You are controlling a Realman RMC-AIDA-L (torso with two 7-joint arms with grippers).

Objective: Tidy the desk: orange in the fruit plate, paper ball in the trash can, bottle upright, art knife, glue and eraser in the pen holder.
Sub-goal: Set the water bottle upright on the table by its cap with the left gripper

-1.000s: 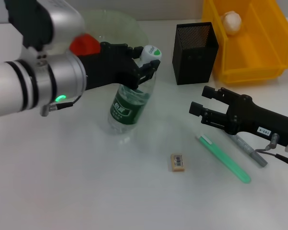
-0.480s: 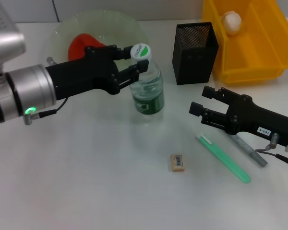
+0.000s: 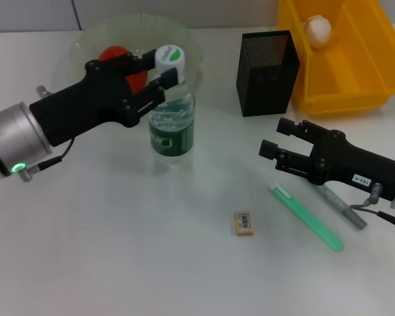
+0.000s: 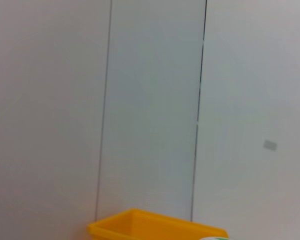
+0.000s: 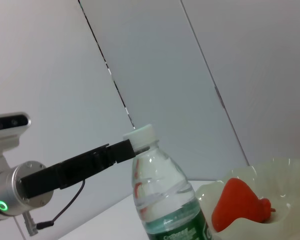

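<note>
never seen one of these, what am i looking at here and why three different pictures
This is a two-armed robot tidying a desk. The wide picture comes from a camera on its head, looking down; the other two come from cameras on its wrists, which mostly catch the wall.

The left gripper is closed around the neck of a water bottle, which it holds upright. The right wrist picture shows that same bottle from the side. The right gripper hovers idle, open, on the other side.

Behind the bottle, an orange sits in a pale-green fruit plate. A paper ball lies in the yellow trash can, beside the black mesh pen holder. Loose on the table are an eraser, a green stick-like tool and a grey one.
</note>
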